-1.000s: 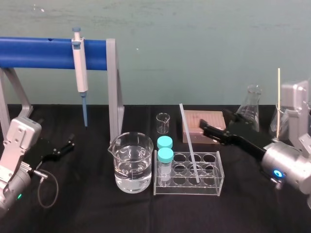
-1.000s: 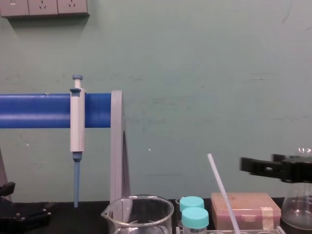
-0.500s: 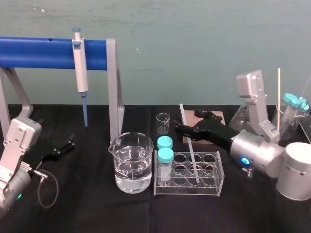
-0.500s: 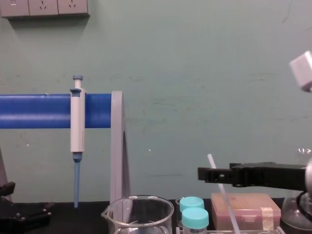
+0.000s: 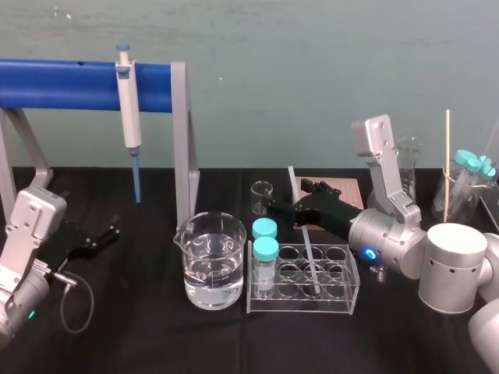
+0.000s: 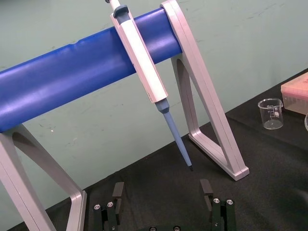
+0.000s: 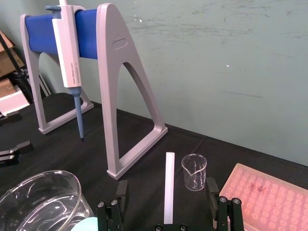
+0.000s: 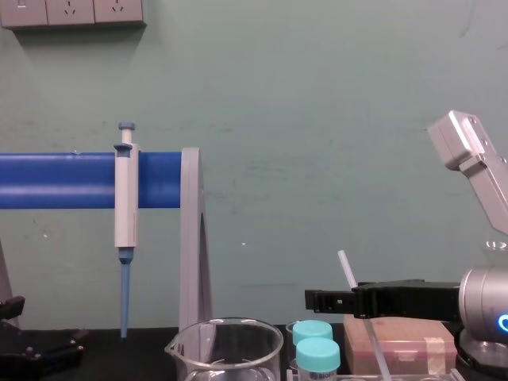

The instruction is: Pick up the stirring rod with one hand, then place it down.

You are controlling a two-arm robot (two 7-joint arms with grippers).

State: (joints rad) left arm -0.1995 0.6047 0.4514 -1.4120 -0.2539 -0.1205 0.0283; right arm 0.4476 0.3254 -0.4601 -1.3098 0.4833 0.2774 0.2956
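1. The right gripper (image 7: pixel 167 188) reaches out level above the desk (image 5: pixel 140 335). Its jaws are spread apart, with nothing clamped between them.
2. The stirring rod (image 5: pixel 310 257) stands tilted in the gap between the two fingers (image 7: pixel 121 190). In the right wrist view it is clear of both.
3. The rod's lower end sits in a cell of the clear test tube rack (image 5: pixel 343 300), which lies below the gripper. In the chest view the rod's upper end rises above the jaws.
4. A small empty beaker (image 7: pixel 194 172) stands just past the fingertips, near the rod's top.
5. A pink tip box (image 7: pixel 269 202) lies just beside the gripper, on the side away from the robot.
6. Two teal-capped vials (image 5: pixel 265 249) stand in the rack's end cells, below the fingertips. A large beaker of water (image 5: pixel 209 261) sits just to the left of them, about as far out as they are.
7. A white pipette (image 5: pixel 128 109) hangs on the blue bar of a grey stand (image 5: pixel 62 84), well ahead of the fingertips.
8. The left gripper (image 6: pixel 162 188) is parked low over the desk on the robot's left. Its jaws are apart and empty, and it is well apart from the rod.
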